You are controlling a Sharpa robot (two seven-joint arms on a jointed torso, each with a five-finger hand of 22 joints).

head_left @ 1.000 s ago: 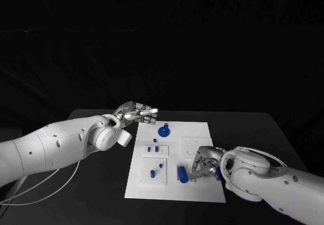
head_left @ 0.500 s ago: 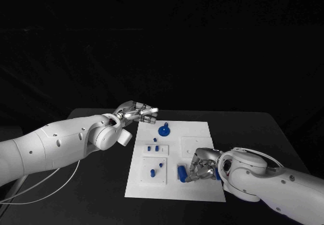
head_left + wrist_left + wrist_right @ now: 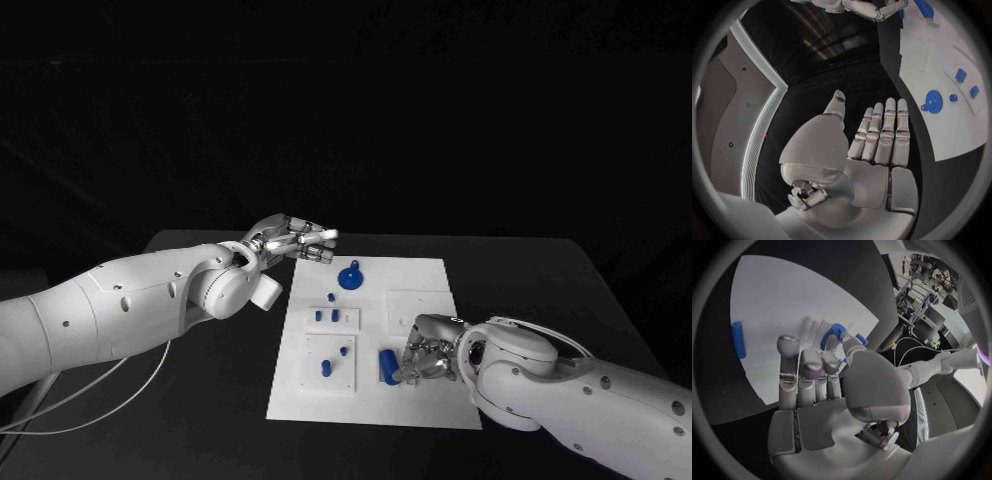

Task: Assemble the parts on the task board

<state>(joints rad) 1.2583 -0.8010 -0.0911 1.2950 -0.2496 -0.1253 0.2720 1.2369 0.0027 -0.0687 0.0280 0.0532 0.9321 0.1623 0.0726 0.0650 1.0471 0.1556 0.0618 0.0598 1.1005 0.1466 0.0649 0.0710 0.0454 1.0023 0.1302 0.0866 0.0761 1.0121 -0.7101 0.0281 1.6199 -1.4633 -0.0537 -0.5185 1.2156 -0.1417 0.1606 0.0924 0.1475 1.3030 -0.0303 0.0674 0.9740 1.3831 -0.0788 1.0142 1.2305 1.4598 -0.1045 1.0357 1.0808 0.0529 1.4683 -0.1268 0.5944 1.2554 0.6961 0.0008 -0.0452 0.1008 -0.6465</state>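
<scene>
Seemingly midway: on the flat white task board several small blue parts stand seated, a blue cylindrical peg lies loose, and the right hand pushes against a blue cylinder. The left hand hovers spread, empty.

Right robot hand hides part partly.

Black table with rounded far corners; white task board lying flat at its middle, long sides running from near edge toward far edge, dark surface showing on both sides; pale cable trailing over the left part.
</scene>
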